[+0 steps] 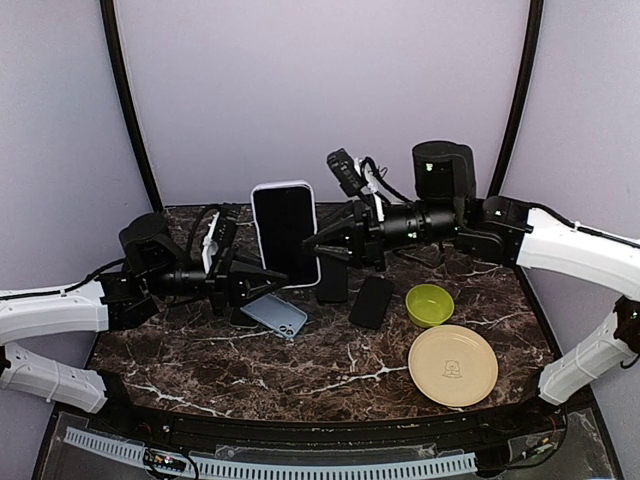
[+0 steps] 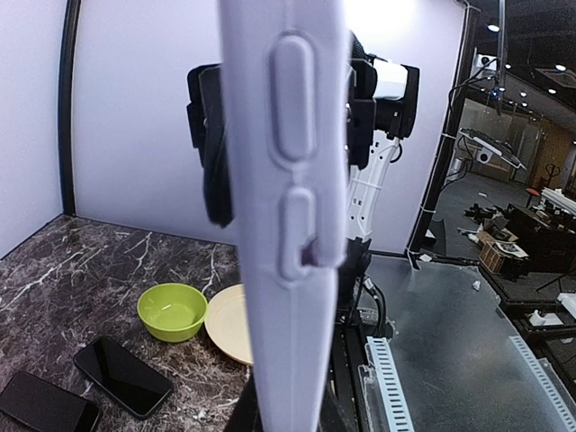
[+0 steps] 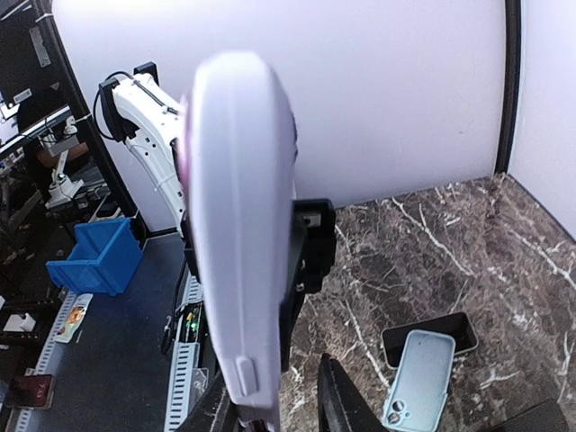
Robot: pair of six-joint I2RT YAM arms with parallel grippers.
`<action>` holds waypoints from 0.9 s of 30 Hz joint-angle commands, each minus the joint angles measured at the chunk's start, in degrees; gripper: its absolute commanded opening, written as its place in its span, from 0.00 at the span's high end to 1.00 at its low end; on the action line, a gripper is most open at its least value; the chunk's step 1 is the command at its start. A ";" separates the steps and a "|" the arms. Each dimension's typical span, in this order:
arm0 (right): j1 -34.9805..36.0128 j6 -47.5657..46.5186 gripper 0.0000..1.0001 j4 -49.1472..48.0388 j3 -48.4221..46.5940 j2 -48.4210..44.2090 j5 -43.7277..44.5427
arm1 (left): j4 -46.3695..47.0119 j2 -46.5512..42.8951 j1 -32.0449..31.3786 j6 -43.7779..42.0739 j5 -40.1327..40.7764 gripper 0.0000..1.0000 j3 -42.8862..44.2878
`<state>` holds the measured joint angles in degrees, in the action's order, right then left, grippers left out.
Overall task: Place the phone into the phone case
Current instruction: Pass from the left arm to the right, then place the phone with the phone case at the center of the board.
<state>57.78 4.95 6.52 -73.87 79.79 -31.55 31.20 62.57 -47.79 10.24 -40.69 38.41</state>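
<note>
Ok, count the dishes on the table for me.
2: a green bowl on the right side of the table, and a beige plate just in front of it, nearer the front edge. Another could be hidden from these views.

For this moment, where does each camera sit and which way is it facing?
Top external: above and behind the robot, looking down on the table; the left hand and right hand meet at the upright cased phone.
Left wrist: looks rightward across the table, the cased phone's edge close up, the right hand behind it.
Right wrist: looks leftward, own fingers at the bottom, the left hand behind it.
Shared: top and left wrist both show the green bowl.
</note>
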 commanded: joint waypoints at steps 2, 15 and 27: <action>0.32 -0.53 0.82 -2.47 -2.41 0.79 -0.13 | 3.02 -0.95 -0.10 -1.40 -0.28 1.00 1.05; -4.71 6.15 1.00 -2.71 -1.01 1.20 6.86 | -10.64 -0.65 0.01 -7.51 29.85 0.10 4.38; -13.54 18.37 1.00 7.47 -15.25 23.30 9.81 | -26.03 4.53 3.31 -11.85 59.11 0.01 11.96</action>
<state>47.16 17.17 14.50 -84.25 98.28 -20.53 11.35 65.87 -45.15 0.54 8.84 47.97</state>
